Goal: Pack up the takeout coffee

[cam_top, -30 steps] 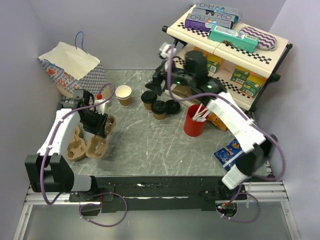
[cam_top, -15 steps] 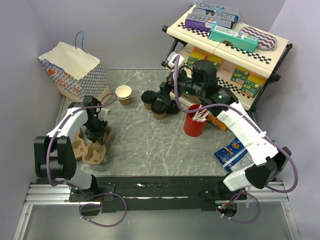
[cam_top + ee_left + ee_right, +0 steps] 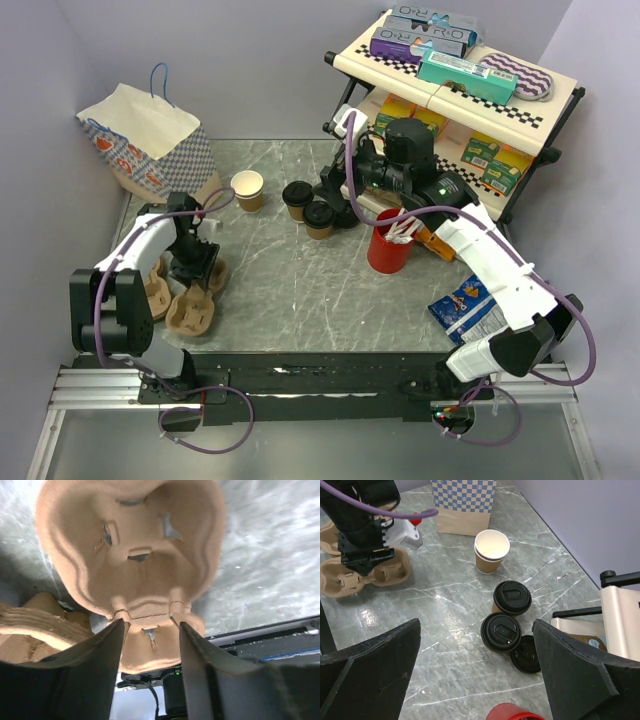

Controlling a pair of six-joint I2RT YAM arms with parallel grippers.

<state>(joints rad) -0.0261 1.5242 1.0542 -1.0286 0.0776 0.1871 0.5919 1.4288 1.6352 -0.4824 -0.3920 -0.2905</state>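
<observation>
Two small brown cups with black lids [image 3: 298,195] [image 3: 319,216] stand together at the table's back middle. They also show in the right wrist view [image 3: 512,597] [image 3: 501,631]. My right gripper [image 3: 336,190] [image 3: 476,640] hangs open and empty above them, jaws wide apart. My left gripper [image 3: 196,262] [image 3: 150,630] is low at the left. Its jaws are partly open around the narrow middle of a tan pulp cup carrier [image 3: 196,310] [image 3: 130,555] that rests on the table. The carrier's cup wells are empty.
A loose black lid [image 3: 347,213] lies beside the lidded cups. A lidless brown cup [image 3: 247,187], a red cup of stirrers [image 3: 389,241], a paper bag [image 3: 150,135], a second carrier [image 3: 152,290], a snack shelf [image 3: 470,110] and a blue snack packet [image 3: 463,303] stand around.
My left arm has folded in and lowered, shifting the carrier slightly nearer. My right gripper moved right to above the lidded cups, then stayed still.
</observation>
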